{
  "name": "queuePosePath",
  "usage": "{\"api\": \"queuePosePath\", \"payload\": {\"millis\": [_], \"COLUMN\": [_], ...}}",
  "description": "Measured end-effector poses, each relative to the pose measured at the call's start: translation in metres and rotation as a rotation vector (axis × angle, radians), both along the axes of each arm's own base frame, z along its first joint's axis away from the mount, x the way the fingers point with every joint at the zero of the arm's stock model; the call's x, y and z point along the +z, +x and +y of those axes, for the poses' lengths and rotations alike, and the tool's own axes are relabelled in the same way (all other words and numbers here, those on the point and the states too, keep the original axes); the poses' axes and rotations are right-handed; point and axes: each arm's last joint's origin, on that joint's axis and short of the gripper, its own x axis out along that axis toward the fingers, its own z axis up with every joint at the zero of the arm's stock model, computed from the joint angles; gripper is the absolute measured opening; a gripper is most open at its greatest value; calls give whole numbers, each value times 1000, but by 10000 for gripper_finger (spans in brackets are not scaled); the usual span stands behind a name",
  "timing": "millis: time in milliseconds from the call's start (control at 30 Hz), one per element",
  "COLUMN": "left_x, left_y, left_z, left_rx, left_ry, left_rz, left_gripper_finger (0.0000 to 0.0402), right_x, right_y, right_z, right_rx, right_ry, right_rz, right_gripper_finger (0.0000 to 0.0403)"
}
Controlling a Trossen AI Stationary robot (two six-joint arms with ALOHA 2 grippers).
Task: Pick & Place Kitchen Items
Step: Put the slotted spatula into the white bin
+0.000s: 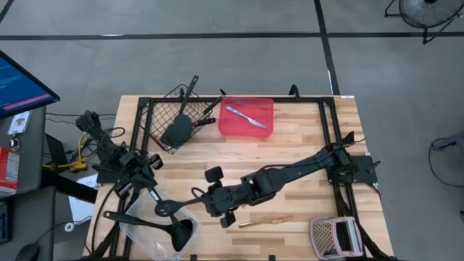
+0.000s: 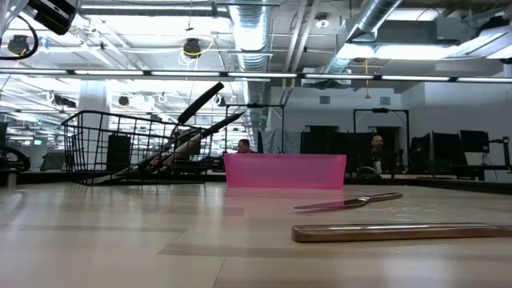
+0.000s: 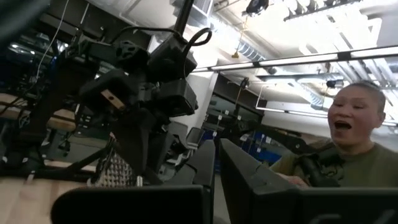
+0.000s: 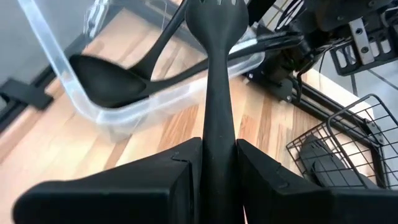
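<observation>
Scanning high view: your right end effector [image 1: 197, 197] carries a slotted spoon toward the tub [image 1: 148, 235]; tan stick [image 1: 264, 220] remains on the tabletop [image 1: 290, 152].
Low view: knife [image 2: 348, 202] still loose.
Left wrist: left end effector [image 3: 214, 186] pressed together, empty.
Right wrist: fingers [image 4: 177, 177] pinching the slotted spoon.

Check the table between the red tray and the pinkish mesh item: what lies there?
In the high view, the right arm crosses that stretch, and a small tan stick lies nearer the pinkish mesh item than the red tray.
</observation>
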Motion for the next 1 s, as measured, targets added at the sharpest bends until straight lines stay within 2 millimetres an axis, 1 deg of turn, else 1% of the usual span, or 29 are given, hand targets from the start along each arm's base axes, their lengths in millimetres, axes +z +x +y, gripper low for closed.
{"api": "queuePosePath", "payload": {"millis": [133, 333, 400, 500, 533, 600, 867, 1000], "left_x": [-1, -4, -4, -5, -6, -6, -7, -7], "left_y": [1, 3, 4, 5, 5, 5, 6, 6], "left_z": [-1, -3, -4, -5, -5, -5, -6, -6], "left_rx": [0, 1, 0, 1, 1, 1, 1, 1], "left_ry": [14, 31, 37, 46, 49, 54, 61, 60], "left_rz": [14, 32, 38, 47, 50, 55, 61, 61], "left_gripper_finger": [8, 8, 8, 8, 8, 8, 8, 8], "right_x": [-2, -3, -11, -27, -30, -32, -26, -26], "right_y": [-3, -2, 2, 5, 8, 8, 13, 13], "right_z": [2, 2, 3, 4, 6, 6, 9, 9], "right_rx": [7, -3, -9, -9, -7, -5, -4, -3], "right_ry": [-15, -2, 1, -21, -14, -19, 16, 17], "right_rz": [31, 30, 37, 94, 80, 94, 14, 17], "right_gripper_finger": [71, 71, 71, 71, 71, 71, 71, 71]}}
